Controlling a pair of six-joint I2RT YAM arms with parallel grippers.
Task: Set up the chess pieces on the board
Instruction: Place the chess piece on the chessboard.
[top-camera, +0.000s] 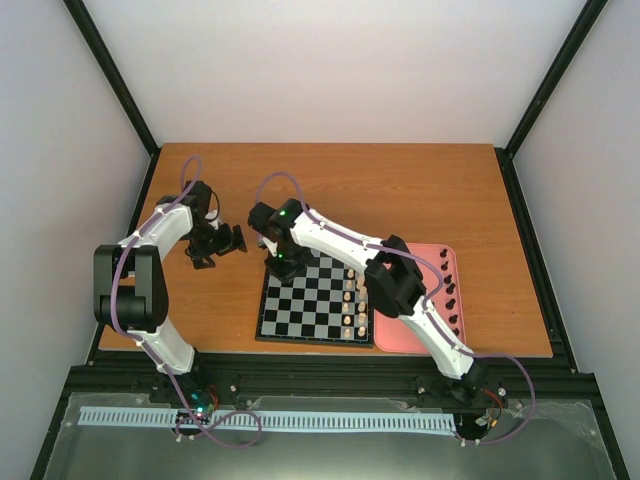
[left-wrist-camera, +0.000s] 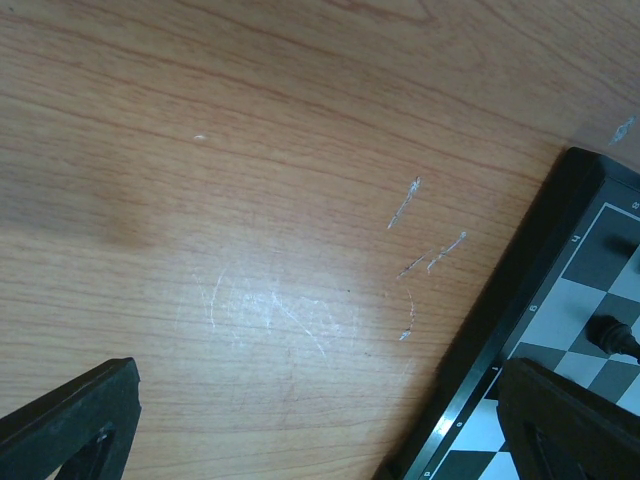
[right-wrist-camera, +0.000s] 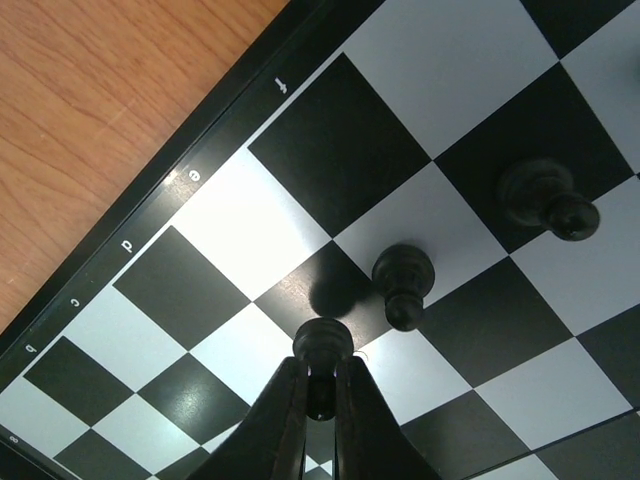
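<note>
Top external view sets the board (top-camera: 300, 312) in the lower middle of the frame on the wooden table (top-camera: 400, 190), with the pink tray (top-camera: 443, 258) just beside its right edge. A column of cream pieces (top-camera: 352, 300) stands near the board's right side, and black chess pieces (top-camera: 452, 295) line the right part of the tray. The right gripper (top-camera: 281, 266) hangs over the board's upper left corner. The left gripper (top-camera: 225, 243) sits over bare table just left of the board.

Right wrist view shows the right gripper (right-wrist-camera: 320, 378) at the lower middle, its fingers (right-wrist-camera: 288, 420) pressed together on a small black pawn (right-wrist-camera: 322, 342). Whether the pawn's base touches the board (right-wrist-camera: 440, 60) cannot be told. Two more black pieces (right-wrist-camera: 403, 275) stand upright on squares toward the centre and right.

Left wrist view shows the left gripper (left-wrist-camera: 320, 430) spread wide, its fingers (left-wrist-camera: 75, 420) in the bottom corners with table and the board's edge between them. The board's corner (left-wrist-camera: 560, 230) enters at the right edge, carrying one black piece (left-wrist-camera: 612, 335).
</note>
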